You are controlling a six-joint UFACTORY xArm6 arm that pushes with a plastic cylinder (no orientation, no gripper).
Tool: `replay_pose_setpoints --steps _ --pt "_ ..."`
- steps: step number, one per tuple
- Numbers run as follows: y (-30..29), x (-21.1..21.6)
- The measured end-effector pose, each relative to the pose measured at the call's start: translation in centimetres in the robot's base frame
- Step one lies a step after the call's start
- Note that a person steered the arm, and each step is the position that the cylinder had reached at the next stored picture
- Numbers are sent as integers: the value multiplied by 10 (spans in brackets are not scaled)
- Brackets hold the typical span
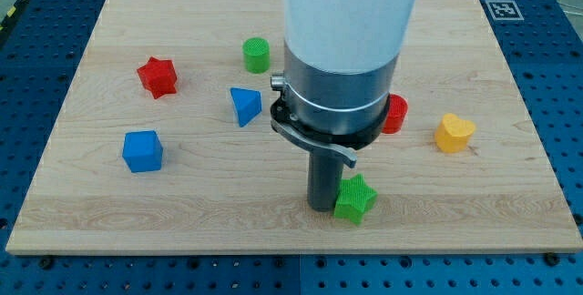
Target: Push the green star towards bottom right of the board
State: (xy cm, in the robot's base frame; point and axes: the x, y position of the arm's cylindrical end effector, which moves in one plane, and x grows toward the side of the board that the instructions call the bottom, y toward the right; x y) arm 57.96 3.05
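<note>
I work in a lab; my wooden board [137, 208] lies on a blue perforated bench [565, 76]; a fiducial tag [500, 8] sits at two o'clock.

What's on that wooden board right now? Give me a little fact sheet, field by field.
board: wooden, on a blue pegboard
my tip: against the green star's left side
green star: near the bottom edge, right of centre
red star: left
blue cube: lower left
blue triangle
green cylinder: top
red cylinder: partly hidden
yellow heart: right

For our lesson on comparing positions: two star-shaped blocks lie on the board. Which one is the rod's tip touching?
The green star, near the view's bottom: my tip presses its left side. The red star sits far off, upper left.
</note>
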Motion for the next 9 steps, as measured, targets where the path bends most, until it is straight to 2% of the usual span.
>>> replay_pose_setpoints --steps 6,9 --pt "48 3" --pt "52 3"
